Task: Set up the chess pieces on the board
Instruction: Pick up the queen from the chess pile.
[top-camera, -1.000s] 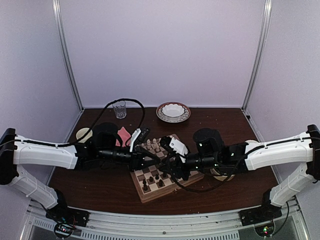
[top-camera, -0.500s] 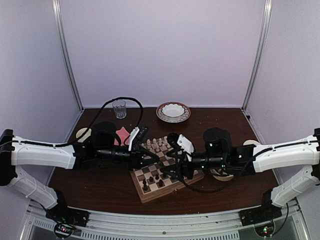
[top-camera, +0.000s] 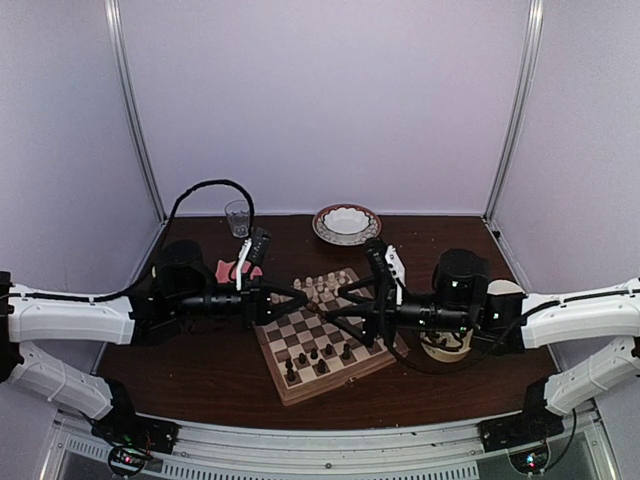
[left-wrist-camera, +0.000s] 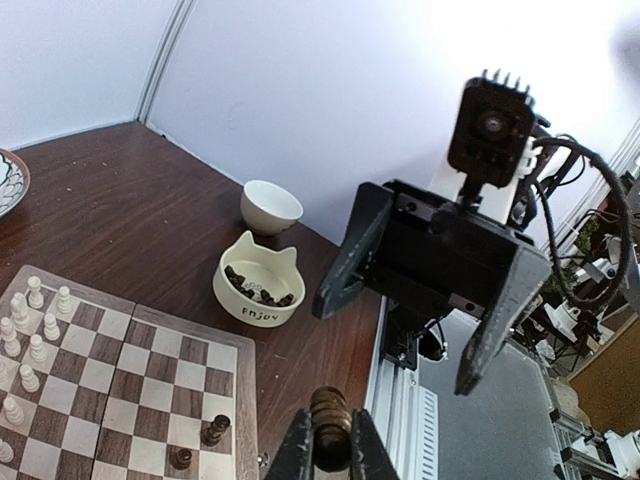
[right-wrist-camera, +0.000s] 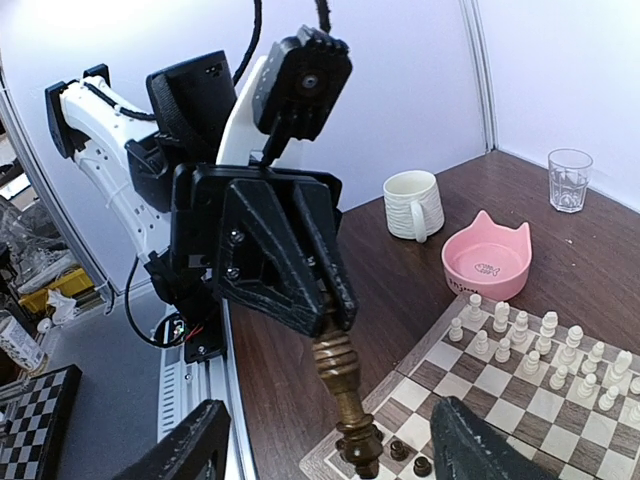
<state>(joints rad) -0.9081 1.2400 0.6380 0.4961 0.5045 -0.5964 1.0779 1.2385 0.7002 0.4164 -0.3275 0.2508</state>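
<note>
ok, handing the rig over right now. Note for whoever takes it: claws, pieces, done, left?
Left claw: shut on a tall dark chess piece, held by its top, high over the board edge; not set down.
Right claw: open, empty, facing the left one.
Done: pale chessmen lined up on the far rows; a few dark ones stand on the near side.
Left: place the held piece, then the rest; dark bits in the cream bowl are probably more.
</note>
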